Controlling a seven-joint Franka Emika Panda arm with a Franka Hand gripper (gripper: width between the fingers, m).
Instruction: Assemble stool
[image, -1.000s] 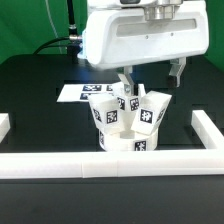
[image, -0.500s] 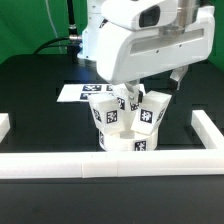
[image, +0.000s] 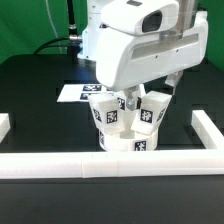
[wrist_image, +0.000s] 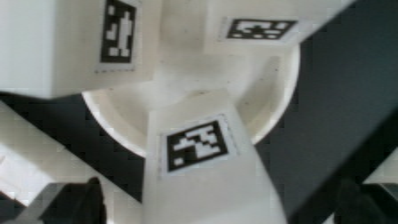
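The stool stands upside down on the black table: a white round seat (image: 125, 143) with three white tagged legs standing up from it, one on the exterior view's left (image: 105, 112), one behind (image: 128, 103), one on the right (image: 150, 112). My gripper (image: 150, 93) hangs tilted just over the legs, its fingers either side of the right leg's top. In the wrist view the gripper (wrist_image: 217, 205) is open; a tagged leg (wrist_image: 199, 145) runs between the dark fingers (wrist_image: 71, 200) with gaps on both sides. The seat (wrist_image: 143, 105) lies behind it.
The marker board (image: 75, 93) lies flat behind the stool. White border rails run along the front (image: 110, 165), the exterior view's right (image: 205, 128) and left (image: 4, 125). The arm's big white body hides the table behind the stool.
The arm's head has tilted over and come down toward the legs. The stool has not moved.
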